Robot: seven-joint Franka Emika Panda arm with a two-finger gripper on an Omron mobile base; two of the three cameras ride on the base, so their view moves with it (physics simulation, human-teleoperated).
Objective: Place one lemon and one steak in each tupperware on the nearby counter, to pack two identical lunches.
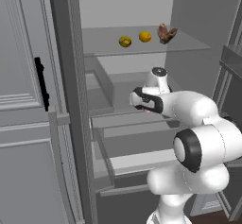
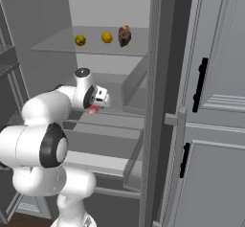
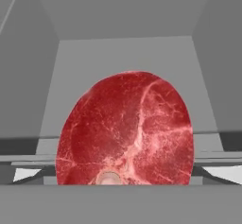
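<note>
Left base view looks into an open fridge: on the upper glass shelf [image 1: 189, 42] stand, left to right, a dull yellow lemon [image 1: 125, 41], a brighter orange-yellow lemon [image 1: 145, 37] and a darker brownish-red steak [image 1: 166, 33], each a little apart from the next. Below them the white arm reaches in over a lower shelf [image 1: 127, 119], and its own wrist hides the gripper here.

In the right base view the same three things sit in the same order, and the gripper [image 2: 98, 104] shows beside a small red patch, the bright red steak [image 2: 94, 108], low over the lower shelf.

In the hand view this red steak [image 3: 126, 131] is large and close, its lower edge cut off, covering the finger tips, so I cannot tell whether the gripper holds it or how wide the jaws stand.
</note>
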